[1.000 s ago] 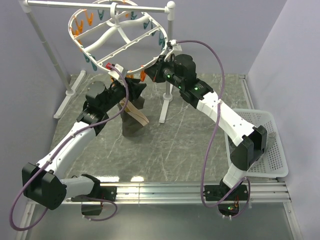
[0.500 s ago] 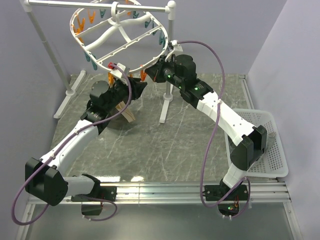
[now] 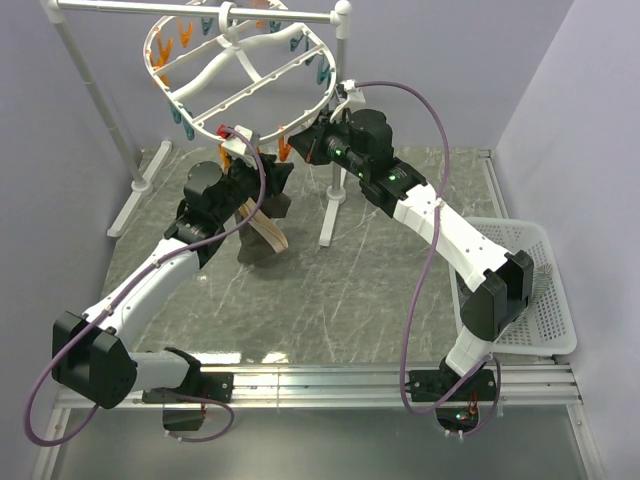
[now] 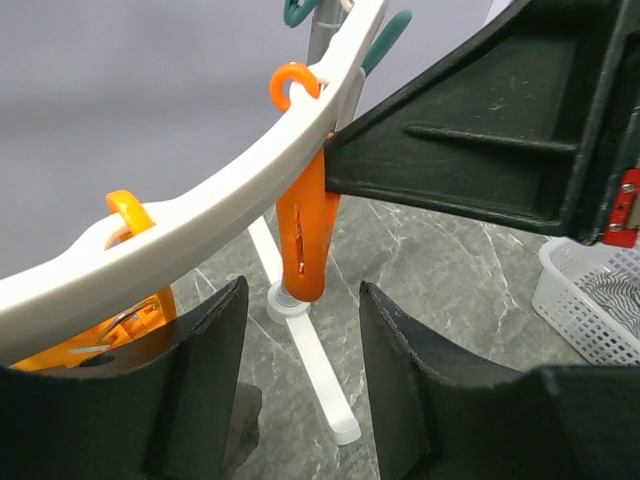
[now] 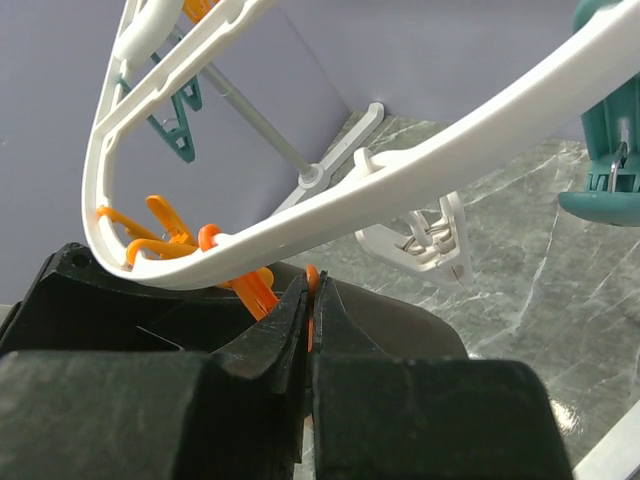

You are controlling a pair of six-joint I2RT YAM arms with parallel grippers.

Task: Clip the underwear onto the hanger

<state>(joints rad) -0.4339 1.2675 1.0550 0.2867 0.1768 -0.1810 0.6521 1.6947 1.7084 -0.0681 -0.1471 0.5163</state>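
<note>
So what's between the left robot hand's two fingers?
An orange clothespin, hanging from the hanger rim, shows in the left gripper gap, untouched, in the left wrist view.

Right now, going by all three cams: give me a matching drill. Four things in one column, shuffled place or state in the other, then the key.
Things:
1. left hand
2. right hand
3. underwear
4. basket

Place or state:
A. at the right edge of the table
B. shut on the orange clothespin
C. open, with that clothespin framed between its fingers
D. dark cloth with a tan waistband, just under the left hand

Pairs: 1-C, 2-B, 3-D, 4-A
</note>
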